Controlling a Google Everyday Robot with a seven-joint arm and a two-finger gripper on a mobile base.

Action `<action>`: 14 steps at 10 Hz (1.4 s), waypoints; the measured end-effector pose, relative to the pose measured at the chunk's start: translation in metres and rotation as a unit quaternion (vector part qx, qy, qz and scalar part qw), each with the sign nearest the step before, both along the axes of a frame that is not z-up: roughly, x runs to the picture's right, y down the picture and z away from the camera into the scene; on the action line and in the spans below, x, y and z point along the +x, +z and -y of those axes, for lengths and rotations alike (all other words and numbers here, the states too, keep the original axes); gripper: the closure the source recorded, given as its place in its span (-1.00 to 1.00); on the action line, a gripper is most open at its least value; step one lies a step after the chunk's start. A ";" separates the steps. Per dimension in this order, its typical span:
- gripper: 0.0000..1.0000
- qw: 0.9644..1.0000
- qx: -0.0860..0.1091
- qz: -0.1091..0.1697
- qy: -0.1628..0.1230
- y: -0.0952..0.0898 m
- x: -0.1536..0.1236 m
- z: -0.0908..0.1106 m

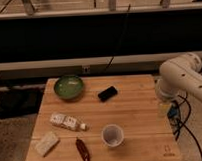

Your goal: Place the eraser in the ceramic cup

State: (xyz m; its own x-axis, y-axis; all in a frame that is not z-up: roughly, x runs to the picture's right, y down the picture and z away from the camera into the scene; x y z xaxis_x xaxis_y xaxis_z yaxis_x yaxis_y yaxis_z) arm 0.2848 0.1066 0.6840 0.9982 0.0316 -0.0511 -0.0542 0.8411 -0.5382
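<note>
Camera view: tool far right, eraser well apart

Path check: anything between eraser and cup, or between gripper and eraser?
Nothing visible. Bare table lies between the eraser and the cup, and between the gripper, at the table's right edge, and the eraser.

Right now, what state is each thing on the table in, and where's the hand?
cup: upright, looks empty.
eraser: flat on the table, outside the cup.
bowl: upright, looks empty.
bottle: on its side.
sponge: flat, front left corner.
pepper: flat, left of the cup.
hand: by the table's right edge, far from the eraser.
</note>
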 end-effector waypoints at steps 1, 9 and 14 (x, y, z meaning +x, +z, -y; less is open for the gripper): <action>-0.60 1.000 0.000 0.000 0.000 0.000 0.000 0.000; -0.60 0.999 0.017 0.015 -0.025 0.021 -0.034 0.021; -0.60 0.998 0.036 0.034 -0.050 0.040 -0.054 0.039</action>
